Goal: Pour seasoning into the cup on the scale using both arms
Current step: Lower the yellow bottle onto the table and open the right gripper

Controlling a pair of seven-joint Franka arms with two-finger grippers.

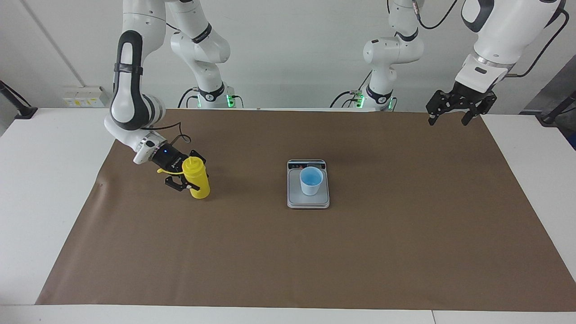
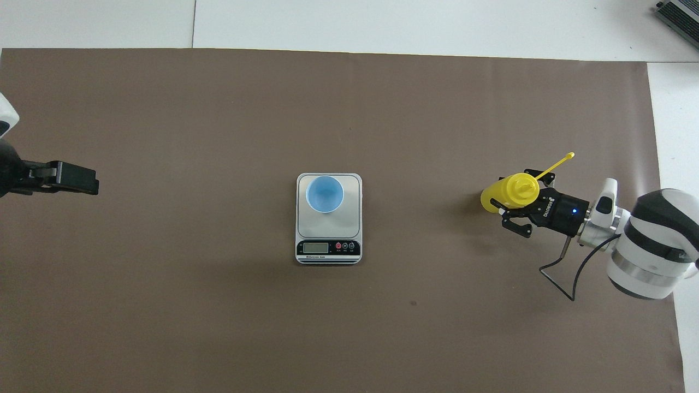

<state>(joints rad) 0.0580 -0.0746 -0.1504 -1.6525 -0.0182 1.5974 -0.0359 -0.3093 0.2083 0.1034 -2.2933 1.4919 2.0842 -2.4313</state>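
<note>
Facing view: the cup (image 1: 311,180) stands upright on the scale (image 1: 308,200), mouth up, and its blue inside looks bare. The scale's display strip lies at the end nearer me; its writing is too small to read. My right gripper (image 1: 186,175) is clenched on the seasoning (image 1: 198,180) from the side, over the brown mat (image 1: 288,252) toward my right arm's end. The bottle's long axis is near upright, nozzle up. My left gripper (image 1: 452,115) waits with its fingers spread, holding nothing.

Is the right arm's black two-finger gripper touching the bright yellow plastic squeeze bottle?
Touching. In the facing view the right gripper is shut on the yellow squeeze bottle, its fingers pressed against the bottle's body; the overhead view agrees.
</note>
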